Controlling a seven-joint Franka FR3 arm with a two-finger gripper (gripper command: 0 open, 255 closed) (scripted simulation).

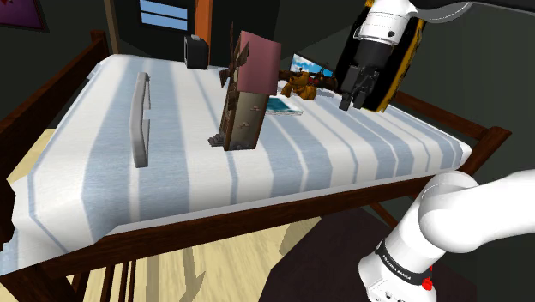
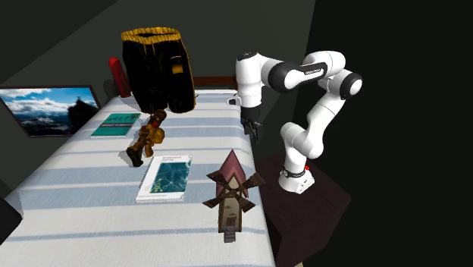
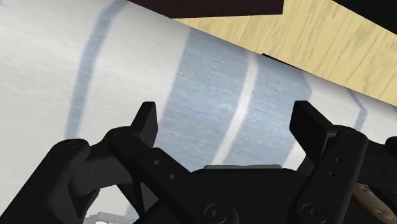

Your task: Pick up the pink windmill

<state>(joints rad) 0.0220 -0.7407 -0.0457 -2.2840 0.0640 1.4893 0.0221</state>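
Our gripper (image 1: 353, 93) hovers wide open and empty above the striped bed (image 1: 171, 172), well apart from the pink-roofed windmill (image 1: 244, 94), which seems upright. We judge approach, grasp and lift all undone.

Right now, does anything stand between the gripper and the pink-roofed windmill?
Nothing visible does. In the second exterior view, only bare striped sheet lies between the open gripper and the windmill. The book and the brown toy figure lie off to that view's left of this line.
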